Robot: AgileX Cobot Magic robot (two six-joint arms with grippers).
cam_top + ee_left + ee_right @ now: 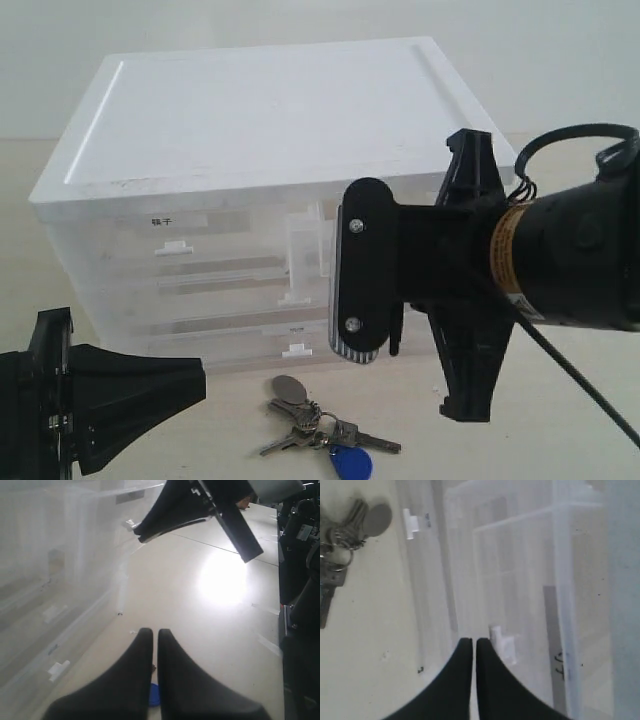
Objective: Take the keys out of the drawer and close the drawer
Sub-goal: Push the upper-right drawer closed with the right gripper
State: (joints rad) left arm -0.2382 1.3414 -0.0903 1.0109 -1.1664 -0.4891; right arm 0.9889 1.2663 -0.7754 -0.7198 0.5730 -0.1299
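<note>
The keys (318, 425) lie on the table in front of the cabinet, with a blue fob (350, 462) and a grey disc (290, 388). The right wrist view also shows the keys (342, 540). The drawer (308, 245), a frosted half-width one, stands pulled out a short way. My right gripper (350, 270) is shut and empty. Its tips (472, 642) are at the drawer front (530, 580), right beside the white tab handle (502, 642). My left gripper (200, 380) is low at the left, shut and empty, hovering beside the keys. The fob (154, 695) shows beneath its fingers (135, 680).
The white-topped translucent cabinet (270, 110) fills the back of the table, with full-width drawers (180, 300) below and a labelled half-width drawer (175, 235) on the left. Bare table (220, 645) lies in front and to the right.
</note>
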